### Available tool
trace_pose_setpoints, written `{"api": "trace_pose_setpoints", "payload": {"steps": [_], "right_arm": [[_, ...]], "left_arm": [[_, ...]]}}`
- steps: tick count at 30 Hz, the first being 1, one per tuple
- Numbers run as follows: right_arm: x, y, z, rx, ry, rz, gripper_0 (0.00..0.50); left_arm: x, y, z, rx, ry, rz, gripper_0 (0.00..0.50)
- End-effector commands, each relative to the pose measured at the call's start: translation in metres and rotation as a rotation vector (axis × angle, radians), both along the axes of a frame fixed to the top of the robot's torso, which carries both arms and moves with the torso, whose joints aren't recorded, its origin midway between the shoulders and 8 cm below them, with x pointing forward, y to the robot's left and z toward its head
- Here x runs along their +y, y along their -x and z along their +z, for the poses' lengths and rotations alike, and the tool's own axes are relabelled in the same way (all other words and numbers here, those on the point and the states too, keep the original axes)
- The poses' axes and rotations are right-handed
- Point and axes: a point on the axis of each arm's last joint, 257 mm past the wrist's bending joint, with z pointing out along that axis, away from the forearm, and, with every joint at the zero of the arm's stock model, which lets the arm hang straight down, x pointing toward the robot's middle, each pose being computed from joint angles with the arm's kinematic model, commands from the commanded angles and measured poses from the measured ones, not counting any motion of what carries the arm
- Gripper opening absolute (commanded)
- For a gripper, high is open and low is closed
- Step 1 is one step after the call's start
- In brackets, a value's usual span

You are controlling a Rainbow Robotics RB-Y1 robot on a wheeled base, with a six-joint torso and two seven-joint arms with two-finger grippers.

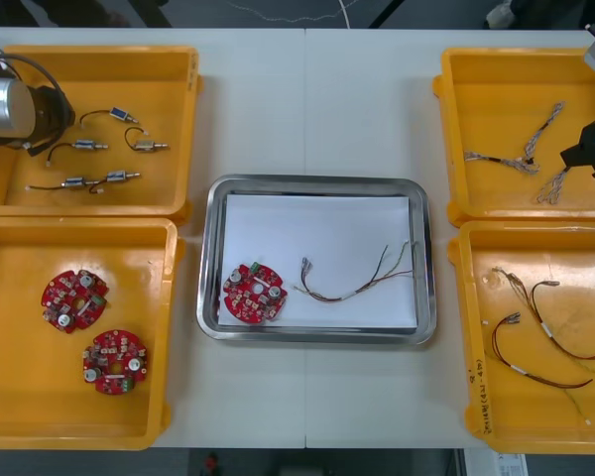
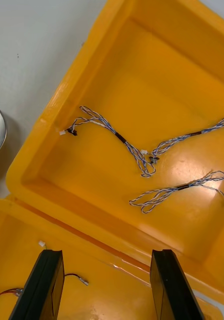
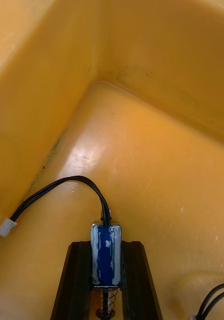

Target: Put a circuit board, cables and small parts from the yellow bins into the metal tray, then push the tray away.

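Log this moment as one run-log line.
left gripper: shut on small metal part | right gripper: open over right bin with twisted cables | metal tray: circuit board, cable

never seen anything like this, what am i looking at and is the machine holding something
It is a two-armed robot sorting parts at a light table. The wide picture looks down from above the arms; the two upright ones come from cameras on each wrist. Four yellow bins flank a metal tray, which holds a round red circuit board and a red and yellow cable. The left tool, down in the far left bin, is shut on a small metal part with a black lead. The right tool hangs open above the right-hand bins, facing twisted blue and white cables, holding nothing.
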Motion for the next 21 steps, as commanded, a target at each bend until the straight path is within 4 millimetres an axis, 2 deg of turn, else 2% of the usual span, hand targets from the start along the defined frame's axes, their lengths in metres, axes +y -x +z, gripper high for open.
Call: {"api": "trace_pose_setpoints", "payload": {"steps": [1,5,7,8,14,17,18,21], "right_arm": [[-0.011,-0.002,0.017,-0.032,0.006,-0.056,0.5],[-0.009,-0.005,0.016,-0.023,-0.018,-0.074,0.5],[-0.008,-0.007,0.014,-0.013,-0.037,-0.086,0.5],[-0.01,-0.009,0.008,0.01,-0.066,-0.115,0.5],[-0.021,-0.02,0.006,0.043,-0.154,-0.228,0.5],[-0.029,-0.022,0.013,0.029,-0.206,-0.305,0.5],[-0.039,-0.023,0.02,0.009,-0.21,-0.354,0.5],[-0.051,-0.027,0.026,-0.007,-0.192,-0.415,0.5]], "left_arm": [[0.025,0.018,0.012,0.054,0.002,0.022,0.0],[0.031,0.027,0.035,0.071,0.041,0.039,0.0],[0.034,0.031,0.039,0.083,0.045,0.043,0.0],[0.036,0.036,0.047,0.1,0.049,0.046,0.0],[0.044,0.059,0.07,0.158,0.042,0.056,0.0],[0.046,0.07,0.078,0.172,0.042,0.056,0.0],[0.044,0.076,0.08,0.18,0.036,0.046,0.0],[0.035,0.087,0.079,0.201,0.024,0.022,0.0]]}}
